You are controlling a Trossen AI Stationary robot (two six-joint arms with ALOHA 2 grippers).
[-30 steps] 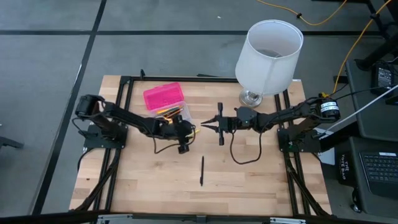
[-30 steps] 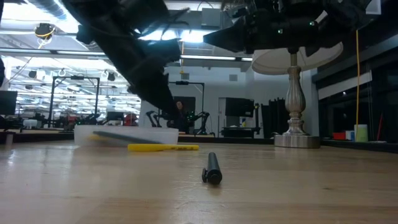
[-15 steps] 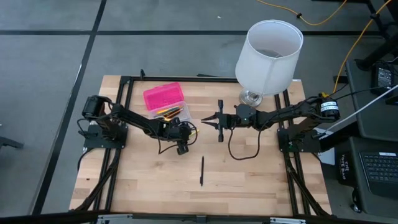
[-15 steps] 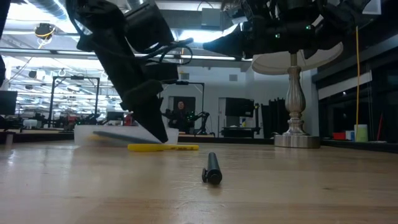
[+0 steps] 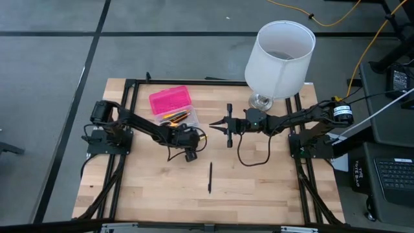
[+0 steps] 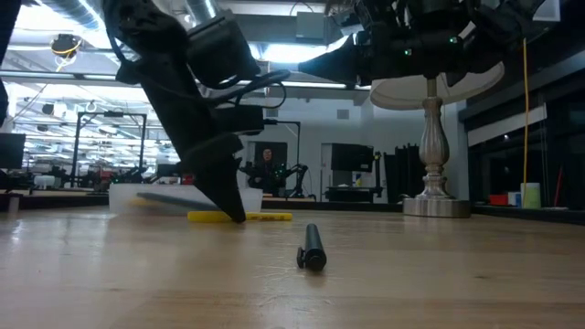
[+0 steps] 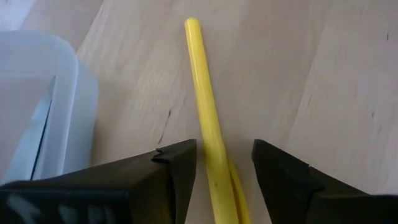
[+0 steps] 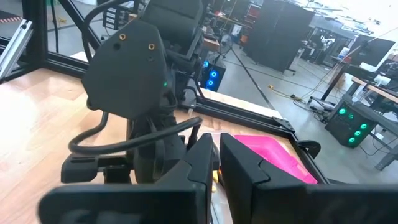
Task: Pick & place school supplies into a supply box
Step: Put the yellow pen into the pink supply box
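A yellow pen lies flat on the wooden table beside the supply box. The box has a clear base holding several pens, with its pink lid lying behind it. My left gripper is open and slants down over the pen, one finger on each side of it, fingertips down at the table. A black pen lies alone nearer the front edge. My right gripper hovers level above the table's middle, shut and holding nothing.
A large white lamp stands at the back right, its foot on the table. The clear box corner sits close beside my left fingers. Bare wood stretches around the black pen toward the front edge.
My left gripper has come down toward the yellow pen and tipped steeper, until its fingertips are at the table beside the pen. The pens and the box have stayed where they were.
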